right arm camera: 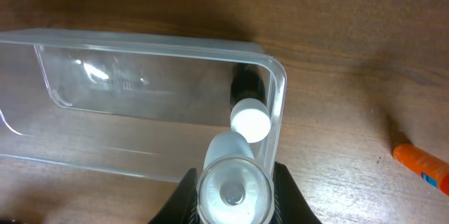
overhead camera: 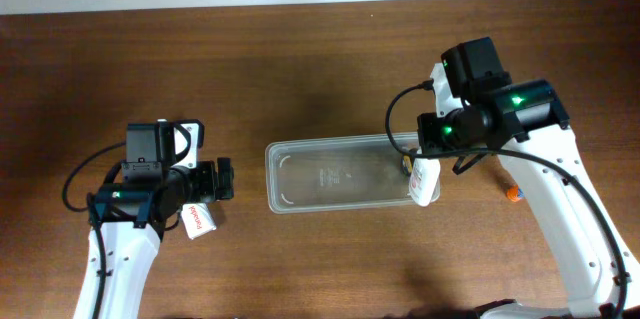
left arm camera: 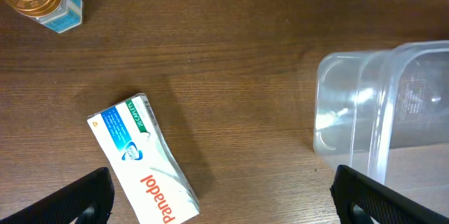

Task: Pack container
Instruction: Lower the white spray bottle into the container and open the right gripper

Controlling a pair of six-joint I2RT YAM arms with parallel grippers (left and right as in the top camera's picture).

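- Box (left arm camera: 144, 164): white, red "panadol" lettering, lying on table (left arm camera: 231, 55).
- Container (overhead camera: 320, 177): clear, shallow, rimmed, rounded corners.
- Left gripper (left arm camera: 224, 199): spread wide.
- Right gripper (right arm camera: 235, 197): clamping white bottle (right arm camera: 233, 152).

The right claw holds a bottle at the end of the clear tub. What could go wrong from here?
1. The white plastic bottle in the right claw hangs about over the end rim of the clear rectangular plastic container; released here, it may fall outside.
2. It may strike the small dark bottle with a white cap just inside that end.
3. The white Panadol box lies off-centre under the open left claw; closing might only push it.
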